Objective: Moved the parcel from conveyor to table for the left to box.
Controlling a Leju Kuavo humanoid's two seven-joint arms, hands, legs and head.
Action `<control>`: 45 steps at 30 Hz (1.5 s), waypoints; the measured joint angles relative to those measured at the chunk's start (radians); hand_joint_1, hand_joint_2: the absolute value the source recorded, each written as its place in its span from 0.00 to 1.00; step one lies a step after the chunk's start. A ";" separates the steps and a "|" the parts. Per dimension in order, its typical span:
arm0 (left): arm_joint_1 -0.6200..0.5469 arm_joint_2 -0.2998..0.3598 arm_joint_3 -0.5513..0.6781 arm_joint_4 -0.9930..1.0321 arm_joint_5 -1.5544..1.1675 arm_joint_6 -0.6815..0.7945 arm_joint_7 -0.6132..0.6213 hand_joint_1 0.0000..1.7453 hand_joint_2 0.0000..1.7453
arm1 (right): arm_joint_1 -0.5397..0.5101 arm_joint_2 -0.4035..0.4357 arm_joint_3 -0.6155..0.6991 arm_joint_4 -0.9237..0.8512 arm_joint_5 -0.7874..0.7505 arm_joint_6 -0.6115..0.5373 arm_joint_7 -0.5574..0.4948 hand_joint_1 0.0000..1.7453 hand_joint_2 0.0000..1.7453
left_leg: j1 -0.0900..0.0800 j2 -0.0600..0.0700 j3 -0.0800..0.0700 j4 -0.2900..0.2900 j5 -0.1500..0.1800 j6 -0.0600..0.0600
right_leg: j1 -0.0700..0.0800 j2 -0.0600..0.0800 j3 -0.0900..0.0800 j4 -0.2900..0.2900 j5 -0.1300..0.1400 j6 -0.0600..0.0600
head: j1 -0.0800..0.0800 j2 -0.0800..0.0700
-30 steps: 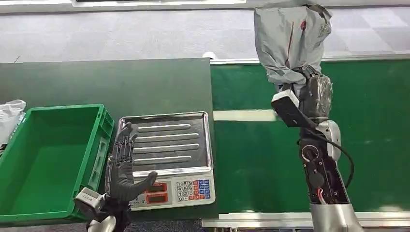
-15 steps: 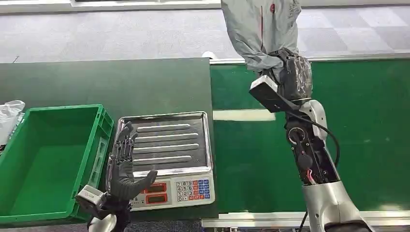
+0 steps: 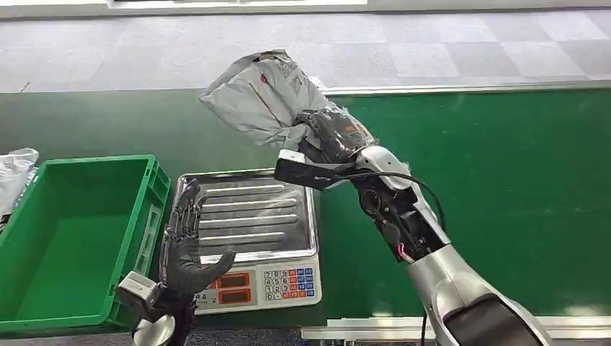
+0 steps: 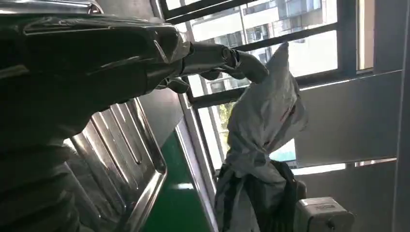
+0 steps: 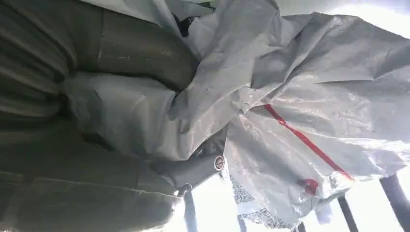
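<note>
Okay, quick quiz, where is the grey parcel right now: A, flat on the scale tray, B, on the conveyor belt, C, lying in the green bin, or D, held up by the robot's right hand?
D: the right hand grips the grey parcel in the air.

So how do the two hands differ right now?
The right hand grips the grey parcel and holds it up in the air beyond the scale; the left hand holds nothing. The left hand's fingers are straight and apart, low at the scale's near left corner, beside the green crate; the right hand's are wrapped around the bunched bag. Both are dark, many-fingered hands.
</note>
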 measured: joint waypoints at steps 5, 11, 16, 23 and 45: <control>-0.001 0.004 0.002 0.005 0.012 0.001 0.000 0.00 1.00 | -0.023 0.004 0.097 0.075 -0.019 0.092 -0.063 1.00 1.00 | 0.000 0.000 0.000 0.000 0.000 0.000 | 0.000 0.000 0.000 0.000 0.000 0.000 | 0.000 0.000; 0.010 -0.006 0.029 -0.032 0.059 0.091 0.000 0.00 1.00 | -0.039 0.009 0.162 0.120 -0.043 0.065 -0.034 1.00 1.00 | 0.000 0.000 0.000 0.000 0.000 0.000 | 0.000 0.000 0.000 0.000 0.000 0.000 | 0.000 0.000; 0.027 -0.016 0.062 -0.087 0.072 0.122 0.000 0.00 1.00 | -0.057 0.016 0.205 0.144 0.013 -0.040 0.051 1.00 1.00 | 0.000 0.000 0.000 0.000 0.000 0.000 | 0.000 0.000 0.000 0.000 0.000 0.000 | 0.000 0.000; 0.040 -0.024 0.072 -0.122 0.072 0.120 0.000 0.00 1.00 | -0.059 0.024 0.228 0.170 0.019 -0.069 0.069 1.00 1.00 | 0.000 0.000 0.000 0.000 0.000 0.000 | 0.000 0.000 0.000 0.000 0.000 0.000 | 0.000 0.000; 0.025 -0.048 0.076 -0.161 0.089 0.136 0.000 0.00 1.00 | -0.014 0.127 0.239 0.335 -0.026 -0.005 -0.049 1.00 1.00 | 0.000 0.000 0.000 0.000 0.000 0.000 | 0.000 0.000 -0.001 0.000 0.000 0.000 | 0.000 0.000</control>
